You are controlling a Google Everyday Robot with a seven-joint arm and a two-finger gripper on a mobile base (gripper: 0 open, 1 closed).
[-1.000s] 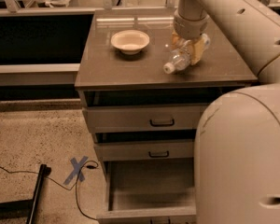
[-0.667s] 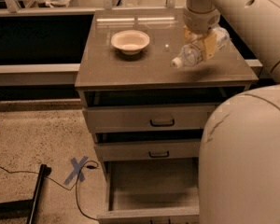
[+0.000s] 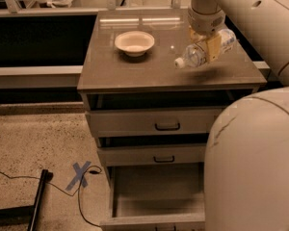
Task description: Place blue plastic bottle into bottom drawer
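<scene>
In the camera view, the arm reaches down over the right part of the counter (image 3: 135, 73). Its pincer (image 3: 209, 48) hangs above that surface, clamped across the middle of the blue plastic bottle (image 3: 195, 57). The bottle lies tilted, its white cap pointing toward the counter's front left and its base toward the counter's right edge. It appears to be clear of the counter, with a shadow under it. A cream bowl (image 3: 134, 42) sits on the counter's rear middle, apart from the bottle. Under the counter, two shallow drawers with dark handles are shut. Below them the bottom drawer (image 3: 154, 219) is pulled well out. A blue tape cross (image 3: 81, 173) marks the floor to the counter's lower left.
</scene>
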